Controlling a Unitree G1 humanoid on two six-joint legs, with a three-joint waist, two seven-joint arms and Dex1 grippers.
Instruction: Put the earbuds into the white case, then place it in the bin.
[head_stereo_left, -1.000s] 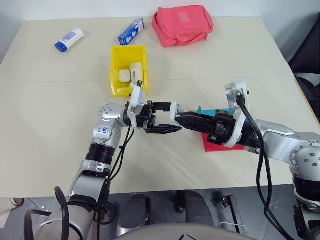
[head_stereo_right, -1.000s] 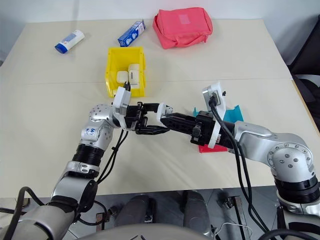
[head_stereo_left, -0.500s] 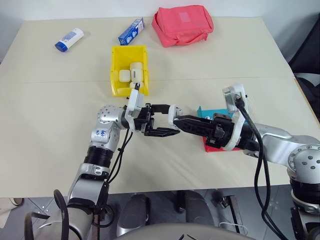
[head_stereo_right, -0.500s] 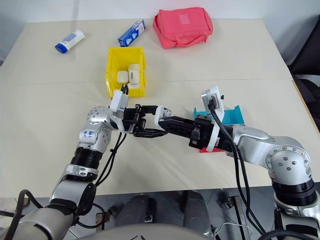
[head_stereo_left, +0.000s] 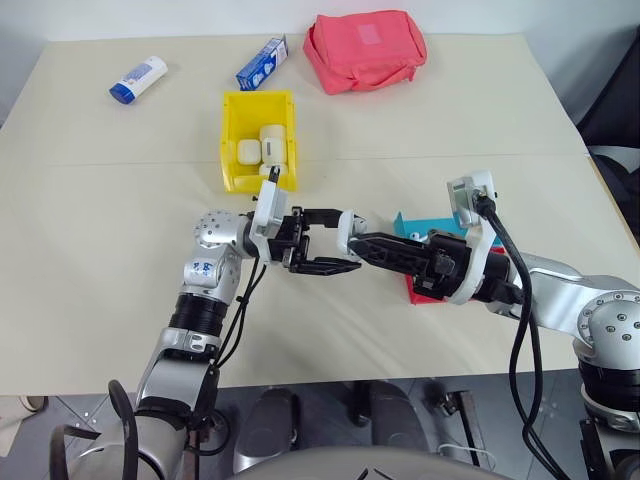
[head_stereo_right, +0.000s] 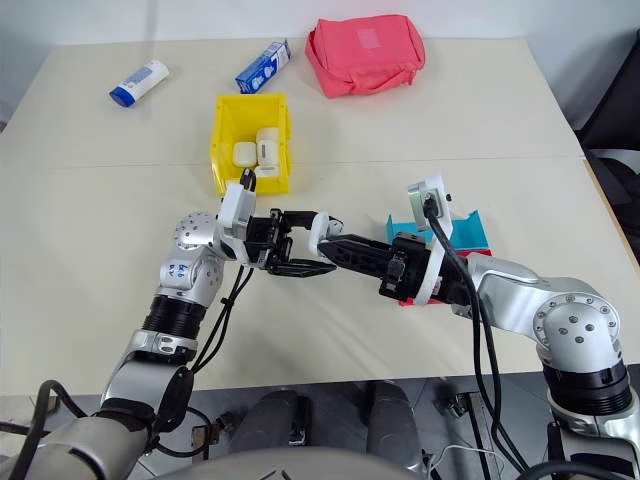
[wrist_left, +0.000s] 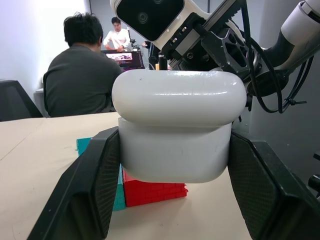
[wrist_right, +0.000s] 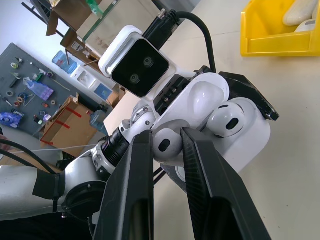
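Note:
My left gripper (head_stereo_left: 333, 239) is shut on the white case (head_stereo_left: 346, 223), which it holds above the table's middle with a finger (wrist_left: 95, 185) on each side. The case (wrist_right: 235, 135) has its lid open, and one earbud (wrist_right: 226, 121) sits in its well. From the right, my right gripper (wrist_right: 167, 137) reaches level to the case, shut on the other earbud (wrist_right: 166, 145), which touches the open case. The yellow bin (head_stereo_left: 232, 130) stands just beyond my left gripper with several white items inside.
A red pouch (head_stereo_left: 366, 48), a blue-and-white box (head_stereo_left: 262, 62) and a white tube with a blue cap (head_stereo_left: 138, 79) lie along the far side. A blue tray (head_stereo_left: 415, 223) and a red tray (head_stereo_left: 422, 292) sit under my right arm. People sit in the background (wrist_left: 82, 75).
My right wrist has rolled slightly and its forearm sits a little lower. Both grippers stay together at the case with their grips unchanged.

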